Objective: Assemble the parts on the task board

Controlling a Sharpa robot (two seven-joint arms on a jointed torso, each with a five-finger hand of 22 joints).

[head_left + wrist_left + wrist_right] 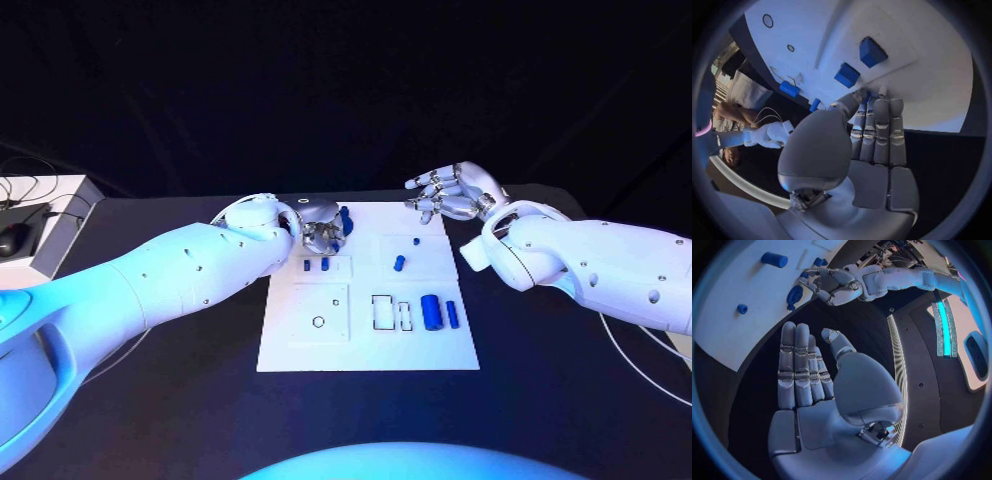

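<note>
white plate: in the head view the task board (368, 330) lies in the middle of the black table (173, 400), with small blue parts (431, 308) on it.
head view, left hand: the left hand (320, 228) hovers over the board's far left corner, fingers curled downward; a dark blue piece (346, 222) sits just beside them, and whether it is pinched cannot be told.
head view, right hand: the right hand (454, 194) is raised at the board's far right corner, fingers spread, holding nothing.
left wrist view: the left hand's fingers (879, 131) lie straight and pressed side by side, tips at the board's edge near two blue blocks (859, 63); a bit of a blue part is seen between them.
right wrist view: the right hand (817, 385) is flat and empty, well apart from the board; the left hand (831, 284) is seen next to a dark blue part (794, 296).
risk: the left fingers crowd the corner, so a sideways brush would likely knock the nearby blocks out of place; a shallow pinch on a small part could let it slip.
</note>
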